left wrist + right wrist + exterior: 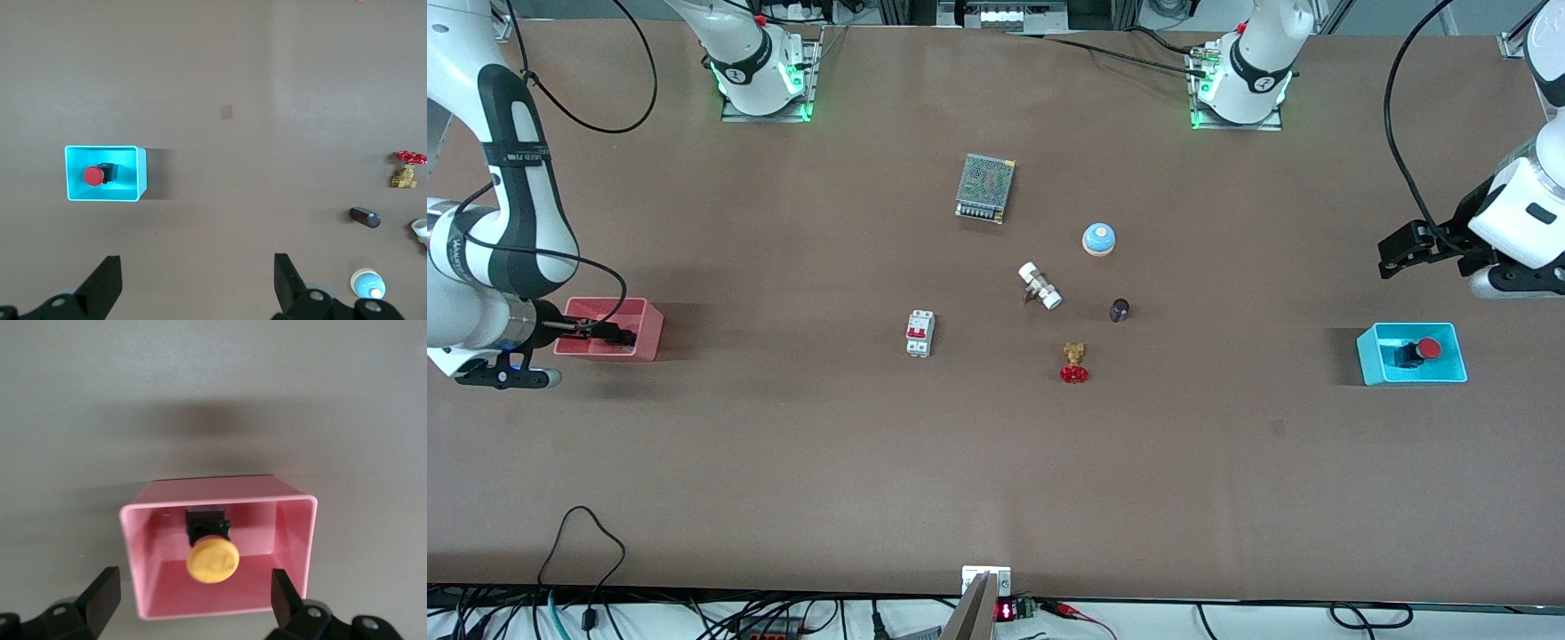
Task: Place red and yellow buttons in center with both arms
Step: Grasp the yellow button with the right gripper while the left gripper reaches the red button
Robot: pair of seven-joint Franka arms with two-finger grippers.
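The red button [1418, 350] lies in a cyan bin [1369, 356] at the left arm's end of the table; it also shows in the left wrist view [94, 175] with the bin [105, 149]. My left gripper [1396, 253] is open and empty, up over bare table beside that bin [197, 267]. The yellow button [212, 560] lies in a pink bin [220, 490] at the right arm's end. My right gripper [193, 587] is open, just over the pink bin [649, 333], one finger at each side of the button. In the front view the gripper [609, 335] hides the yellow button.
Around the brown table's centre [996, 418] lie a metal power supply [985, 188], a blue dome bell [1099, 239], a white fitting [1040, 285], a dark cylinder [1120, 310], a brass valve with a red handwheel [1074, 364] and a white circuit breaker [919, 333].
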